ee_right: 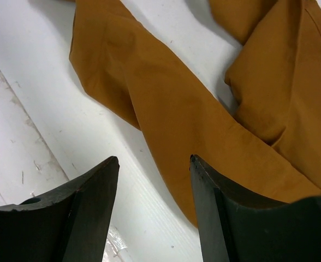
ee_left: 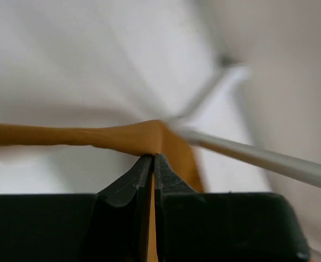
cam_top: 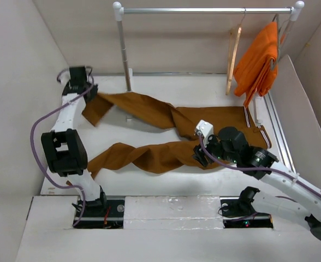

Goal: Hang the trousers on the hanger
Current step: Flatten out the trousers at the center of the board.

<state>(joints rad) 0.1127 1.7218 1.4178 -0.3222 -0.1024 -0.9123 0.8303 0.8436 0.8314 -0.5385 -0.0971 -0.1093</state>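
Trousers [ee_left: 122, 137] hem inside L pincer [ee_left: 153, 159]

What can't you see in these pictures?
Top view: the right arm hides part of the trousers; the hook of the hanger is too thin to trace.
Left wrist view: beyond the left gripper, shut on the trousers, all blurs.
Right wrist view: edges cut off the trousers past the open right gripper.
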